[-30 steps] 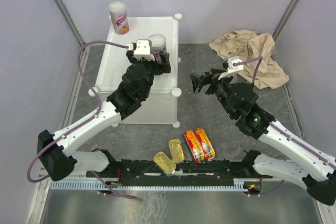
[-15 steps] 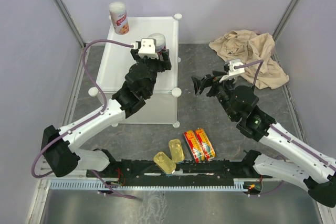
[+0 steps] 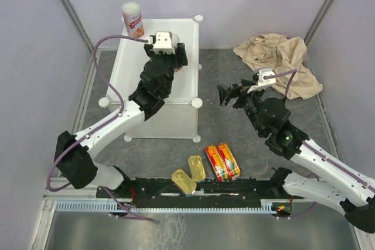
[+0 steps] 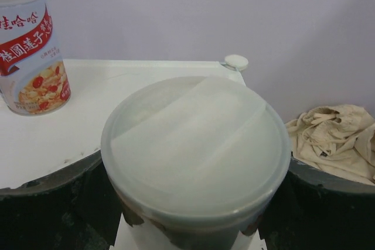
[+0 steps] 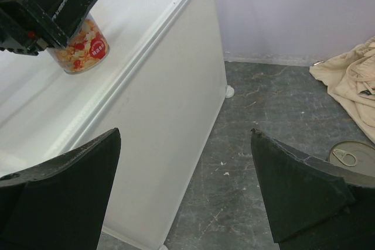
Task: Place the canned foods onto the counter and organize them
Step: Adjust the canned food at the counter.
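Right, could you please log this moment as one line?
left claw: closing on white-lidded can atop counter | right claw: open, beside counter | second can: counter's far-left corner | four flat tins: uncollected

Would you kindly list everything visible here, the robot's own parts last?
counter: one, white, left of centre on the grey table.
standing can: one, white and red, counter's far left corner.
other can: one, white lid, red label, on the counter inside the left gripper.
gold tins: two, gold, side by side near the arm bases.
red-yellow tins: two, just right of the gold pair.
pull-ring tin: one, metal lid only, beside the cloth.
cloth: one, beige, crumpled, far right.
left gripper: black, closing on the other can.
right gripper: black, open, empty, right of the counter.
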You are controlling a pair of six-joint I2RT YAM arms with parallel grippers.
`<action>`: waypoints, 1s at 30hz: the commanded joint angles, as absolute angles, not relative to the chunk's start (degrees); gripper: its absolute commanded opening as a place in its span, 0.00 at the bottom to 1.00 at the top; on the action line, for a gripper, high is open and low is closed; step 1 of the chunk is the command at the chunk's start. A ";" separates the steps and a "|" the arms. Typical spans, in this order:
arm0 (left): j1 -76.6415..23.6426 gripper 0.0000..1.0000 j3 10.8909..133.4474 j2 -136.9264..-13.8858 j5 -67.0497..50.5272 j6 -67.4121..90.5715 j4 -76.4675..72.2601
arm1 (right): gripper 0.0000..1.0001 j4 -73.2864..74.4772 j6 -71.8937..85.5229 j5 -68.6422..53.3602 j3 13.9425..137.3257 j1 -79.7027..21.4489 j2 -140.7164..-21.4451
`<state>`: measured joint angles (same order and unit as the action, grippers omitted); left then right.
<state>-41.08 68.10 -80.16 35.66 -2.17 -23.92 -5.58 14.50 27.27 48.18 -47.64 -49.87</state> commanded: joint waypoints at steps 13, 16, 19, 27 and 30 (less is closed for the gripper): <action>-32.39 0.68 78.79 -88.63 27.80 1.20 -26.63 | 0.99 -6.66 13.60 31.76 49.29 -46.14 -51.31; -31.22 0.66 79.86 -89.70 27.05 1.76 -26.64 | 0.99 -7.00 13.94 30.97 49.40 -45.24 -52.10; -30.11 0.66 81.19 -90.93 26.12 2.59 -26.38 | 0.99 -7.10 14.33 30.16 49.99 -44.43 -53.22; -27.98 0.66 87.44 -96.24 24.58 3.91 -25.05 | 0.99 -7.61 15.76 28.47 50.32 -41.75 -55.29; -27.24 0.66 89.82 -98.30 24.27 4.45 -24.76 | 0.99 -7.43 16.29 28.08 50.40 -40.69 -55.49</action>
